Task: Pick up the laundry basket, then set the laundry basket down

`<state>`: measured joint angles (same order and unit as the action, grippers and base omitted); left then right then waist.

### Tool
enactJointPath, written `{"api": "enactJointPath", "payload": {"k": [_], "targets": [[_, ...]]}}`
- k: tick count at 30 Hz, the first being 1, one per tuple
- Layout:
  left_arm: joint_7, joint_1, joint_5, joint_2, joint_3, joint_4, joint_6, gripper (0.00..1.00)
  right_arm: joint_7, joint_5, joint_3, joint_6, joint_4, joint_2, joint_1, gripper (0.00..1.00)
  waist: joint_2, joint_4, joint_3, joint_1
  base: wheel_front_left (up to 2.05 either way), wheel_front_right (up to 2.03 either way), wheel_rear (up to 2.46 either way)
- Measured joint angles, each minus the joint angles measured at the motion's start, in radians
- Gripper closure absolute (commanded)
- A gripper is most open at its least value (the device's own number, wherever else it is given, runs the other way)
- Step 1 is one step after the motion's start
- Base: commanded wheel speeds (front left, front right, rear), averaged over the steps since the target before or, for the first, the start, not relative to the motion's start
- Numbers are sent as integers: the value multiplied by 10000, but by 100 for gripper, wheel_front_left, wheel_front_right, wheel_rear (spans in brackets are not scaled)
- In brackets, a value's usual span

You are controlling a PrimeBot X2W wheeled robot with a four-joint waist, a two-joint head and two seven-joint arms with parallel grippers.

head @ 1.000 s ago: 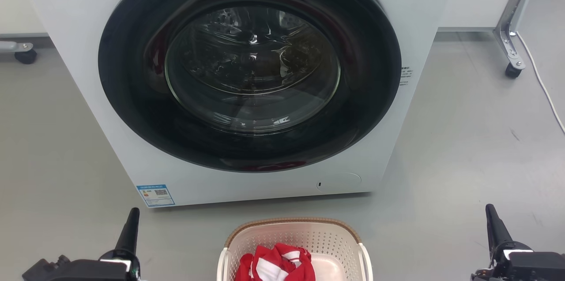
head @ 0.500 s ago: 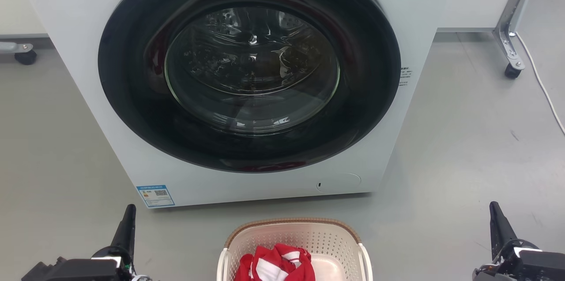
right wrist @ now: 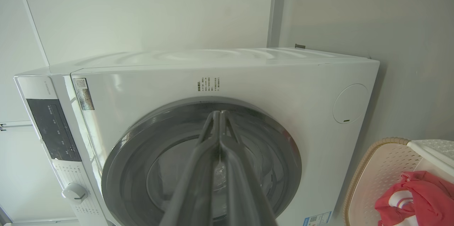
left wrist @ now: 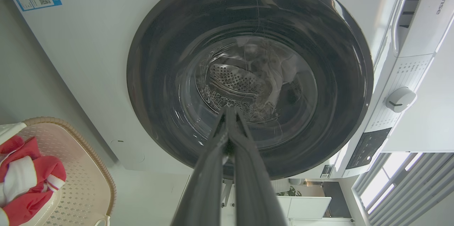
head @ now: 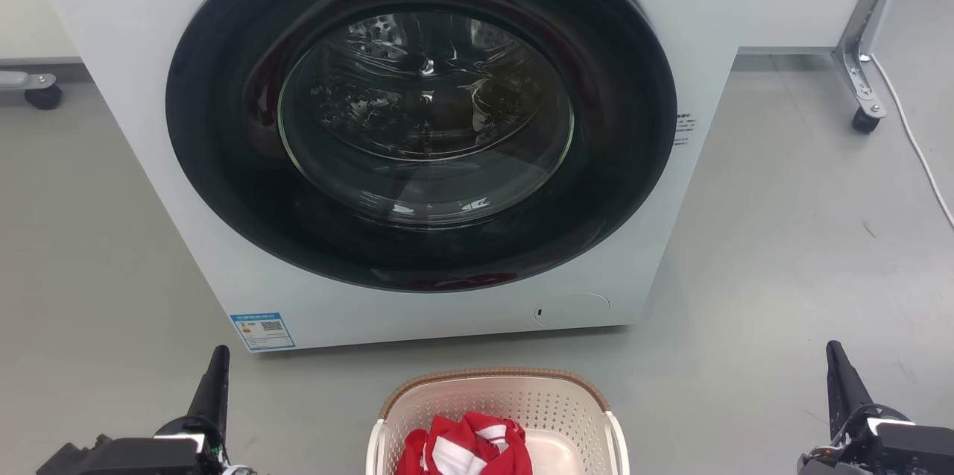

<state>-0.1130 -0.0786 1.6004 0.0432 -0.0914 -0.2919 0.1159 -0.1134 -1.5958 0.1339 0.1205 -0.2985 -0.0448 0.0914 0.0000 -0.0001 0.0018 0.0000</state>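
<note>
The cream laundry basket with its brown woven rim stands on the grey floor at the bottom centre of the head view, in front of the washer. A red and white cloth lies inside it. My left gripper is shut and empty, off to the basket's left and apart from it. My right gripper is shut and empty too, well to the basket's right. In the left wrist view the left gripper points at the washer door, with the basket at lower left. The right wrist view holds the right gripper and the basket.
A white front-loading washer with a closed dark round door stands just behind the basket. A metal frame leg on a caster and a white cable are at the right. Another caster sits at the far left.
Over the last second the left gripper has shifted slightly left, and the right gripper slightly right. The basket and the washer have stayed put.
</note>
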Motion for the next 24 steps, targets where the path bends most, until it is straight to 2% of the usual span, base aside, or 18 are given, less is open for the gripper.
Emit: {"api": "enactJointPath", "payload": {"k": [24], "targets": [[0, -1, 2, -2, 2, -12, 75, 100, 0, 0, -2, 0, -2, 2, 0, 100, 0, 0, 0, 0, 0, 0, 0]]}}
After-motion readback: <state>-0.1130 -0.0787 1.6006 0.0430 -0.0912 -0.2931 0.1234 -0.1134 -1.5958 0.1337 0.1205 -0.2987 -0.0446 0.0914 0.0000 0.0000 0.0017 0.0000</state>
